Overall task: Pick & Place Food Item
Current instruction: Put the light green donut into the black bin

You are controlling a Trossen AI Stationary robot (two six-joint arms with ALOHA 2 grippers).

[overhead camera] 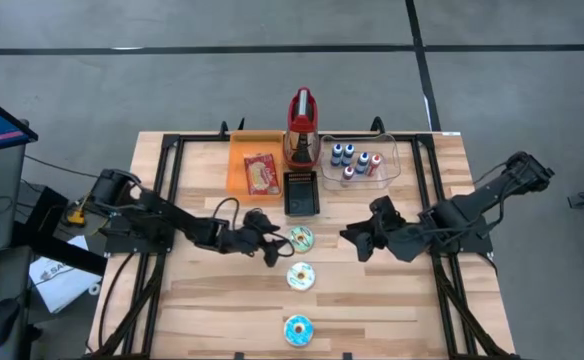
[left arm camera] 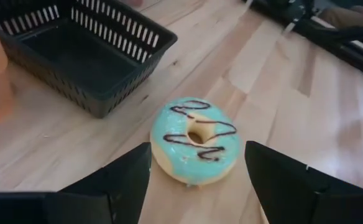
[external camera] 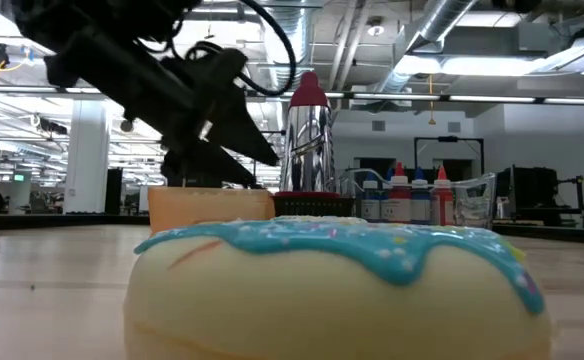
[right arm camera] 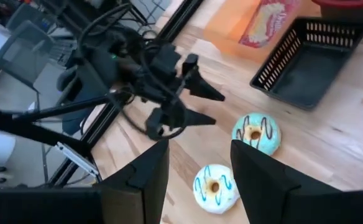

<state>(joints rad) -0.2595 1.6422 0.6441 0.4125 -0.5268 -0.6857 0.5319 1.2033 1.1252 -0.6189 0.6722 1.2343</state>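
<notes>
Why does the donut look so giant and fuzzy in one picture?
In the low view the blue-iced donut sits right by the lens, so it fills the picture and looks soft; the bottles behind look sharper. In the left wrist view the tool's fingers are dark shapes.

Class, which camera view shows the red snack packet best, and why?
The high view: the red snack packet lies flat in the orange tray, seen whole. The right wrist view catches it at the edge; the low and left wrist views miss it.
</notes>
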